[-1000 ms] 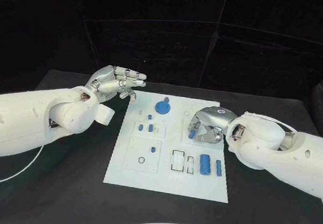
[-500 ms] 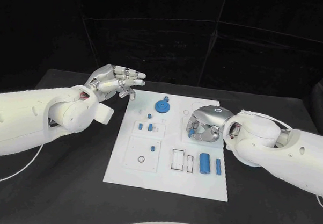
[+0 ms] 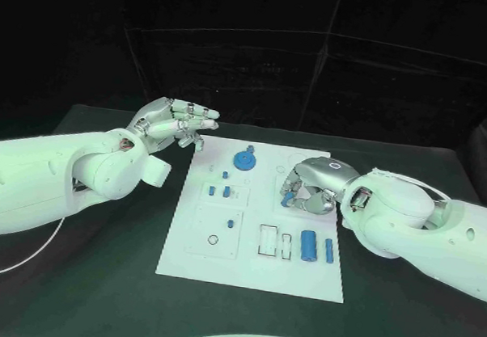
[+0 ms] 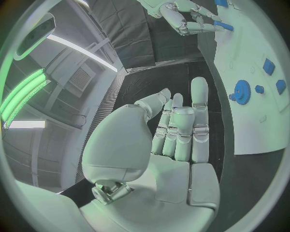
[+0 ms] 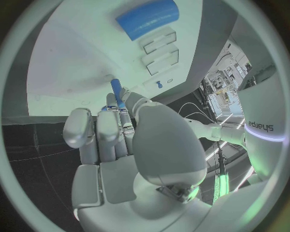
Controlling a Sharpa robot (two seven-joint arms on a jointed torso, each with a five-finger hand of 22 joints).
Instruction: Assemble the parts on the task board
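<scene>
Right hand point(image 3: 308, 185) pinching blue peg point(image 5: 117, 92) over task board point(image 3: 252, 259), left hand point(image 3: 176, 122) empty, fingers apart

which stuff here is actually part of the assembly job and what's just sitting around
Part of the job:
- task board
- slim blue part pinched in the right hand
- blue gear
- blue cylinder
- small blue pieces

Just there:
- black table
- left hand, holding nothing, beside the board

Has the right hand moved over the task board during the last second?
Yes, slightly. The right hand, pinching a small blue part, has shifted toward the board's far edge, nearer the blue gear on the task board.
</scene>
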